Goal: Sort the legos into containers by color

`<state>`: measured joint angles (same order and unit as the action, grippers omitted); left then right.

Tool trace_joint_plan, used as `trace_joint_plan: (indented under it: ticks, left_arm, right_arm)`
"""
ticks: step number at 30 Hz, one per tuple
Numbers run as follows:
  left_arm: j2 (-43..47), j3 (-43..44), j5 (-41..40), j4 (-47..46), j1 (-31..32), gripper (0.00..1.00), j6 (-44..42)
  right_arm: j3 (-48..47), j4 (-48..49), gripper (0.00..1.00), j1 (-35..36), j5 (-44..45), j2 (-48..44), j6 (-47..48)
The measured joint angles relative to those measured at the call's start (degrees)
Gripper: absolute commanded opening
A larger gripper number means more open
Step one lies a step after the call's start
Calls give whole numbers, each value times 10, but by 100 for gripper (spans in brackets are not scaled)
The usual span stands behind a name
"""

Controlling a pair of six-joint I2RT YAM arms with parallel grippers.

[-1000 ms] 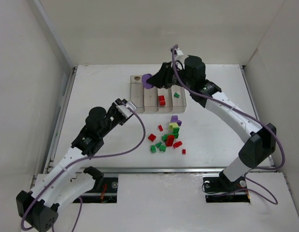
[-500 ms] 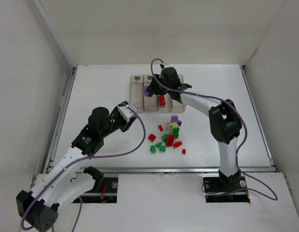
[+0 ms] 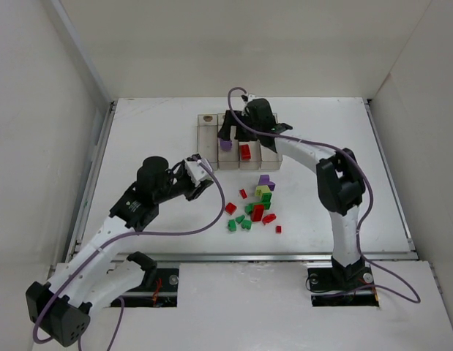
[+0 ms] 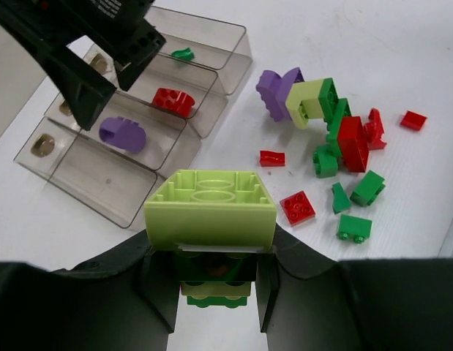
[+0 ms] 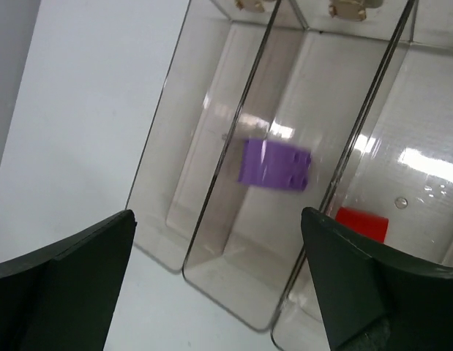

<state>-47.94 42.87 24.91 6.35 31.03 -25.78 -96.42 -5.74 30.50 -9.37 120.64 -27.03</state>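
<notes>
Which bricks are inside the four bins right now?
Leftmost bin in the top view: no brick visible. Second: a purple brick. Third: a red brick. Fourth: a green brick. The right gripper hangs over the row, hiding part of it.

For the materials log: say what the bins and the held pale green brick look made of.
The bins: likely clear, glossy plastic; see-through walls that catch glare. The pale green brick: probably hard moulded plastic, smooth sheen, crisp edges.
</notes>
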Motion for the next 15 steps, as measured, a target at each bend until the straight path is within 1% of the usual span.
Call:
trace_joint_plan:
  ticks: [3,4,6,10,13,14,15]
  left_arm:
    - [-23,25,29,16,0,0,-26]
    - [-31,36,41,22,0,0,-36]
    - [-53,67,68,37,0,0,-59]
    - [-84,106,113,49,0,0,-89]
    - [-116,136,159,68,-8,0,-114]
    - [-129,148,173,75,-10,0,-119]
    - [-145,160,185,82,-12,0,-123]
  right_arm:
    - [30,-3,100,-14,-50,-37,46]
    - [51,-4,100,-21,-68,-61,80]
    - [103,-7,99,-40,-110,-129,159]
    - [214,-10,99,-70,-198,-303,330]
    - [250,-9,86,-69,-286,-406,419]
    - [253,-5,84,-68,-325,-426,443]
    - [253,-4,84,-64,-337,-441,452]
